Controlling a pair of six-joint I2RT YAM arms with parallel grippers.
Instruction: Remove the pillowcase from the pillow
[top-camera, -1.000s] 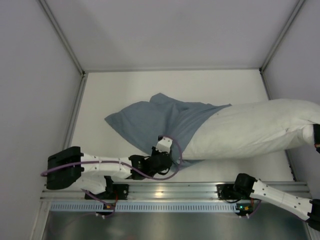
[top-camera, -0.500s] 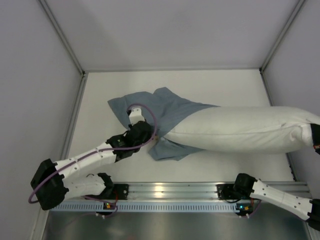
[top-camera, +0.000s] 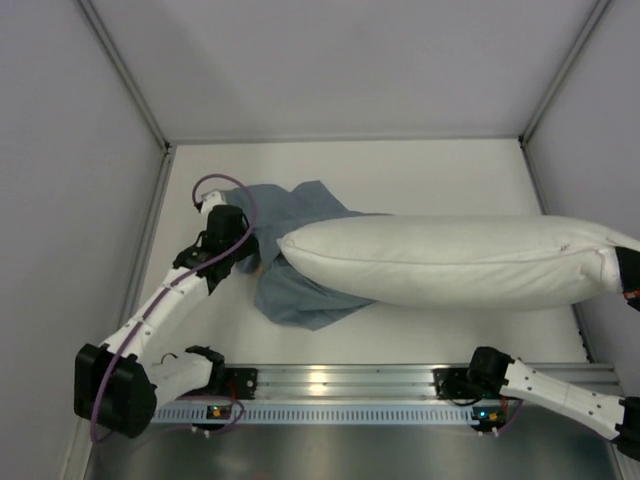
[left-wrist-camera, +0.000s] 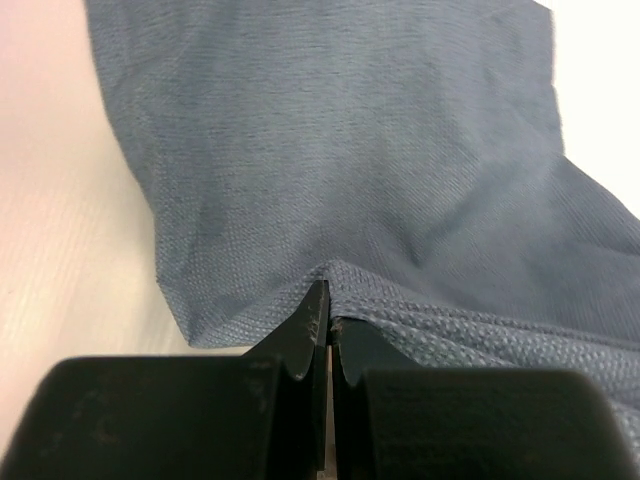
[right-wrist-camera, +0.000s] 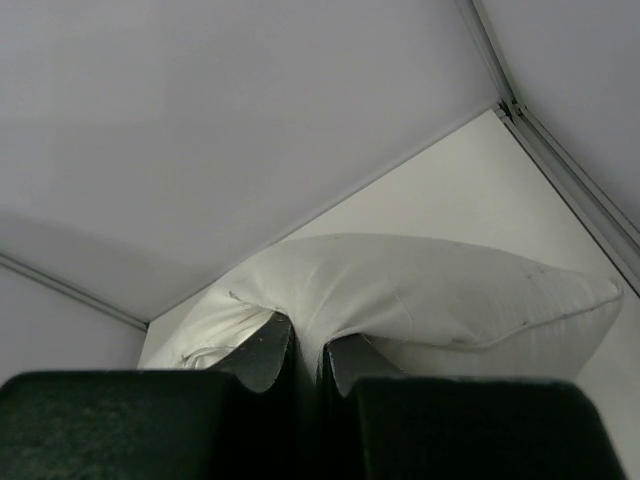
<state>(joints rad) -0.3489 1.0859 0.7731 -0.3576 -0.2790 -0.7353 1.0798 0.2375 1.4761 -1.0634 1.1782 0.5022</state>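
Observation:
The grey-blue pillowcase (top-camera: 295, 285) lies crumpled on the table at the left, off the pillow, partly tucked under its left end. The white pillow (top-camera: 450, 260) stretches across the middle to the right wall. My left gripper (top-camera: 252, 262) is shut on a fold of the pillowcase (left-wrist-camera: 380, 190), its jaws pinching the cloth (left-wrist-camera: 328, 300). My right gripper (top-camera: 632, 272), at the right edge of the top view, is shut on the pillow's right end (right-wrist-camera: 400, 290); its fingertips (right-wrist-camera: 270, 350) squeeze white fabric.
Grey walls enclose the table (top-camera: 400, 170) at back, left and right. An aluminium rail (top-camera: 340, 380) with both arm bases runs along the near edge. The left arm's purple cable (top-camera: 215, 182) loops near the left wall.
My left gripper has pulled the pillowcase leftward and away, from the near middle to the far left. The pillow's left end, covered before, is now bare. The right arm has held still.

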